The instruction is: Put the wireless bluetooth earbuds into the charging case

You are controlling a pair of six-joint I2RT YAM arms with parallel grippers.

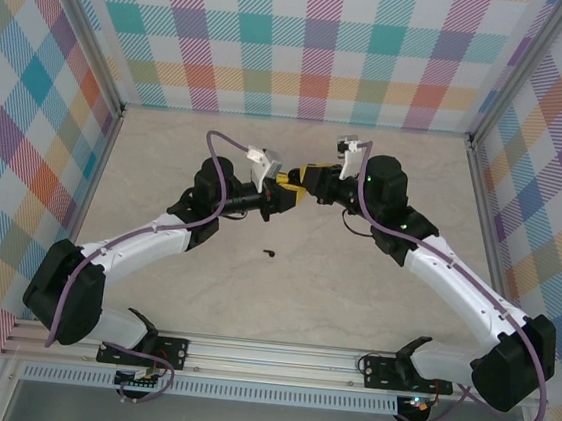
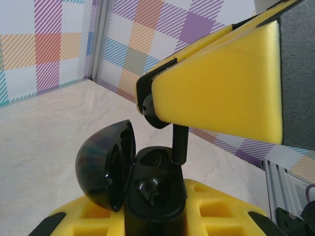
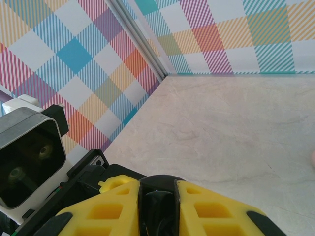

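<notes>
Clamping case (image 2: 155,189), left hand (image 2: 152,220); right hand (image 3: 158,209) pinches earbud (image 2: 179,142).

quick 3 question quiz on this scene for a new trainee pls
1. True or false: the black charging case in the left gripper has its lid shut.
2. What does the right gripper pinch? A) a black earbud B) a pink earbud C) nothing
3. Fill in: a loose black earbud lies on the ____.
Key: 1 false; 2 A; 3 table.
</notes>
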